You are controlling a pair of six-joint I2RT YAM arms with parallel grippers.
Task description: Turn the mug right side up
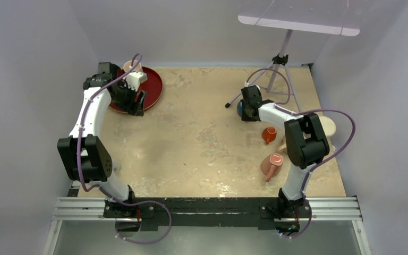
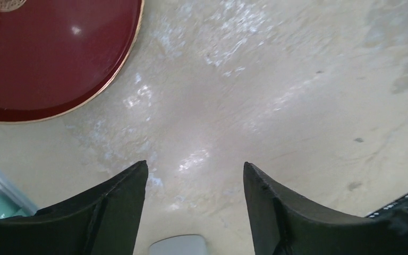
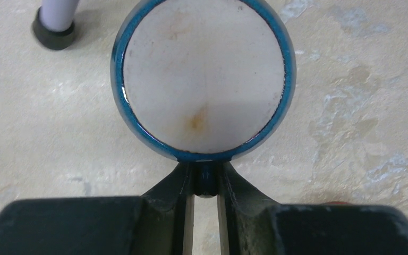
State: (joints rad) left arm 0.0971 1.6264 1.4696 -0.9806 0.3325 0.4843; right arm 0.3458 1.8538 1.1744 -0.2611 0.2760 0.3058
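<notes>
Right wrist view: right pincer clamped on the handle of the upside-down blue mug toward the far right corner of the surface, a thin hold that could slip mid-turn.

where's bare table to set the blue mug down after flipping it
The widest bare patch is the middle of the table, between the red plate and the blue mug. The strip along its near edge is free too. Crowded: right side, with orange cup, pink mug and tripod.
</notes>
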